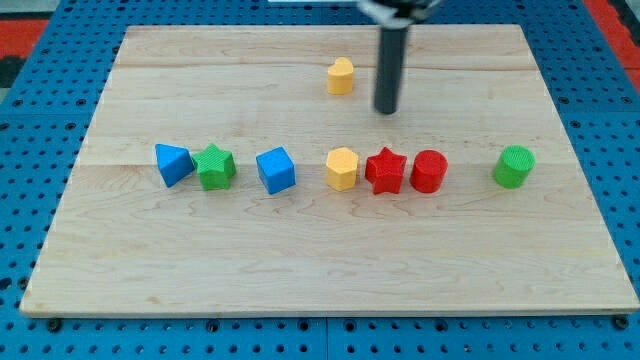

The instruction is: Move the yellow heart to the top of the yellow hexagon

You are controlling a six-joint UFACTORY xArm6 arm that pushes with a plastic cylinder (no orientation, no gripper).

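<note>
We count eight blocks on the wooden bench (pixel 150 270): two yellow, two blue, two green and two red. Taking the yellow hexagon (pixel 342 168) as our landmark, the yellow heart (pixel 341 76) sits well apart from it toward the view's top, almost straight in line with it. The heart is small and pale yellow, with a rounded body and a lobed upper edge; it stands alone, touching nothing.

Just to the hexagon's right lies the red star (pixel 385 171), then the red cylinder (pixel 428 171) close beside the star, and further right the green cylinder (pixel 514 166). Left of the hexagon we see the blue cube (pixel 276 170), then the green star (pixel 215 167) against the blue triangle (pixel 172 164).

We carry no jaws, only a rod; our tip (pixel 386 110) is moving fast, above and right of the hexagon, near the heart's lower right, not touching it.
</note>
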